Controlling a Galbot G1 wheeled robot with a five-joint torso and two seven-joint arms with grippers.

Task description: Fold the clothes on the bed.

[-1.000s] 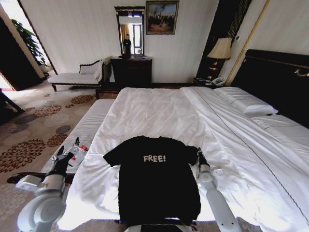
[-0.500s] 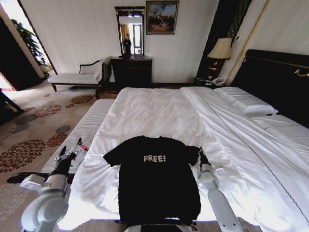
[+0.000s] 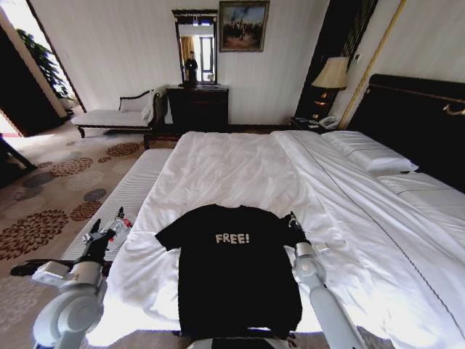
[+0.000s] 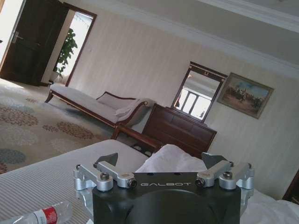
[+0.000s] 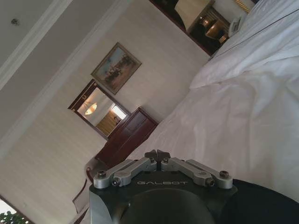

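Left tool: the left tool [image 3: 107, 230] hangs off the bed's left edge, over the grey striped mattress side; in the left wrist view its fingers [image 4: 108, 161] stand wide apart with nothing between them [image 4: 160, 164].
Bottle: a clear plastic bottle with a red label [image 4: 43, 215] lies on the striped mattress side just below and beside the left tool; in the head view it shows right at the tool's tip [image 3: 122, 225].
Clothes: the black T-shirt [image 3: 236, 273] lies flat, face up, on the near end of the bed, between the two tools; the white "FREE!" lettering [image 3: 232, 238] sits on the chest, collar pointing away from the robot, both short sleeves spread out.
Bed: the bed [image 3: 232, 171] with white bedding stretches ahead of both tools, its pillows [image 3: 367, 154] and dark headboard [image 3: 418, 116] off to the right of the right tool.
Right tool: the right tool [image 3: 293, 221] is at the T-shirt's right sleeve, its tip over the sleeve edge; in the right wrist view the fingers [image 5: 150, 155] meet at their tips [image 5: 157, 154], and whether any cloth is caught between them cannot be told.
Room beyond: a pale chaise [image 4: 96, 103], a dark dresser [image 4: 180, 131] with a mirror [image 4: 198, 95], and a framed painting [image 4: 244, 93] stand by the far wall.
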